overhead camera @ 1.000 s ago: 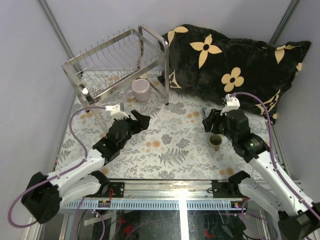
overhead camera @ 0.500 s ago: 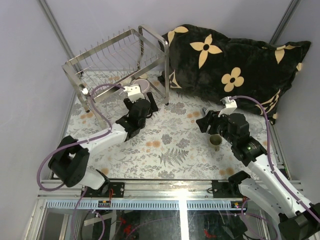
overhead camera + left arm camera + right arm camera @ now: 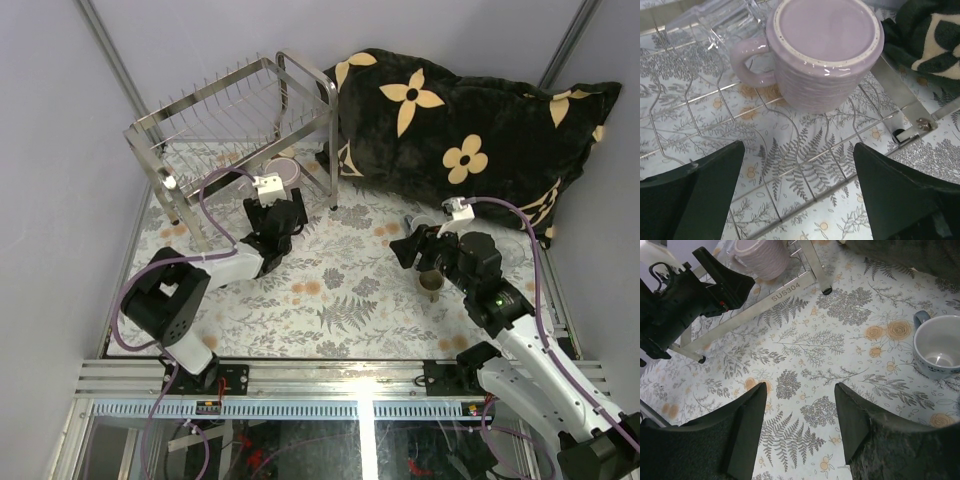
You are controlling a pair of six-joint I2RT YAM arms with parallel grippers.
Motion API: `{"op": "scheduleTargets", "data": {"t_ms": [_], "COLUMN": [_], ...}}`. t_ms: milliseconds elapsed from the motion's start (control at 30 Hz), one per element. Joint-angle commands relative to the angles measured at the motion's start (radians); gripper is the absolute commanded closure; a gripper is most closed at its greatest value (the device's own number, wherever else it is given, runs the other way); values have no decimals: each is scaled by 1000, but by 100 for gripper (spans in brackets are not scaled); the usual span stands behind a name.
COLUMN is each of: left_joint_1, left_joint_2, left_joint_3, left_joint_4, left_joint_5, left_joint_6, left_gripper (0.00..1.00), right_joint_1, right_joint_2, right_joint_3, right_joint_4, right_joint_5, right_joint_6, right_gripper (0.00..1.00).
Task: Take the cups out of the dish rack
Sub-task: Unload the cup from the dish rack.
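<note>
On the lower wire shelf of the dish rack point(image 3: 235, 120), at its right end, a lilac-pink mug point(image 3: 825, 55) stands upside down, base up, with its handle pointing toward a clear glass point(image 3: 715, 22) that lies on its side just beside it (whether the glass touches the handle is hard to tell). The left gripper point(image 3: 797, 160) hangs just in front of the mug and a little above the wires, aimed at it, with its jaws spread wide and nothing between them; both dark fingers point(image 3: 705, 195) are clear of the mug. In the overhead view the left arm reaches across the flower-printed counter point(image 3: 805, 355) to the near right corner of the rack. The rack stands at the far left of the counter, and its upper tier of thin tines holds no cup that can be made out. The right gripper point(image 3: 800, 405) hovers over bare counter on the right side, its jaws parted and holding nothing. A light blue mug point(image 3: 939, 347) with a cream inside stands upright on the counter just to the right of that gripper, well apart from the rack, its handle turned toward the left. A large black pillow point(image 3: 470, 120) with cream flowers lies along the far right of the counter, its left end near the rack's right frame.
</note>
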Motion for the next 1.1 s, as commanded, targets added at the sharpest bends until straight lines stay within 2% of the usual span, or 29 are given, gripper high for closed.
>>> {"op": "scheduleTargets", "data": {"t_ms": [0, 167, 400, 733, 1067], "left_joint_1": [36, 104, 133, 245, 277], "left_joint_2": [34, 80, 130, 176, 211], "left_joint_3": [-33, -64, -92, -168, -132], "left_joint_4": [228, 344, 496, 740, 745], "left_joint_5": [-39, 38, 40, 226, 332], "left_joint_6": [72, 82, 107, 34, 21], "left_gripper": [8, 8, 7, 6, 6], "right_joint_1": [0, 0, 1, 1, 1], "right_joint_2": [-32, -58, -63, -88, -83], "right_joint_3": [-3, -18, -30, -43, -52], "right_joint_4": [71, 76, 92, 91, 95], "right_joint_5": [-33, -36, -50, -44, -44], "right_joint_6": [-8, -5, 3, 6, 13], "right_gripper": [36, 36, 36, 36, 36]}}
